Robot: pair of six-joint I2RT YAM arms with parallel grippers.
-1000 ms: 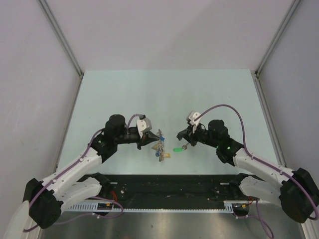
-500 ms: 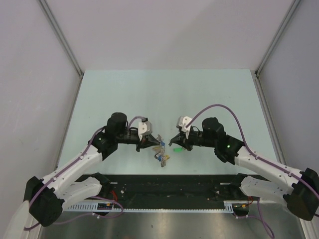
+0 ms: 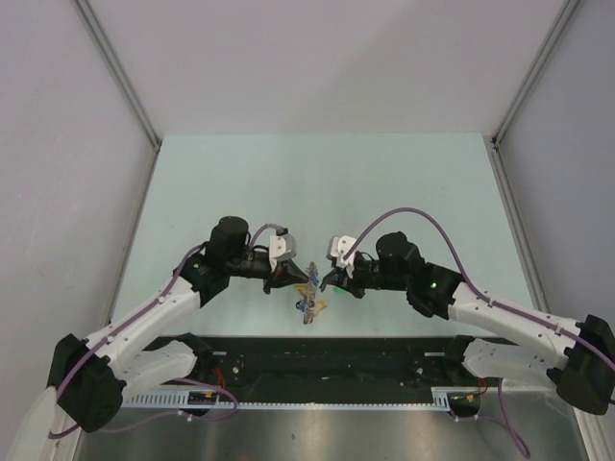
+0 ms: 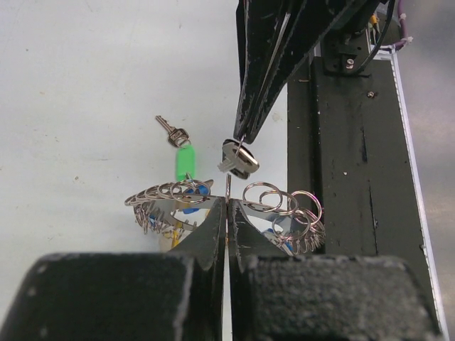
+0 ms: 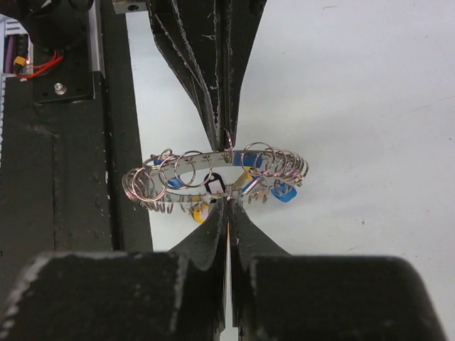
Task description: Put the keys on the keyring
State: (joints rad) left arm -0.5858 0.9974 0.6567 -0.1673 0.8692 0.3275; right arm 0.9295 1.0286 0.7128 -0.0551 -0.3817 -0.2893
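Left gripper (image 4: pixel 227 204) pinched shut on keyring (image 5: pixel 192 158) edge; right gripper (image 5: pixel 227 204) closed tight on dark-headed key (image 4: pixel 239 159), just above ring; green key (image 4: pixel 185 162) lay on table (image 4: pixel 85 85)

- The left gripper (image 4: pixel 226 207), clamped on the keyring (image 5: pixel 146 188), and the right gripper (image 5: pixel 227 207), pinching a black-headed key (image 4: pixel 238 158), meet tip to tip over the ring. Nothing more can pass between them.
- On the near side, the black base rail (image 3: pixel 336 360) lies close to the ring.
- A green key (image 4: pixel 183 162) lies on the table (image 3: pixel 317 182) near the ring, on its right side.
- The far half of the table is open, and the side walls (image 3: pixel 58 192) are well apart.
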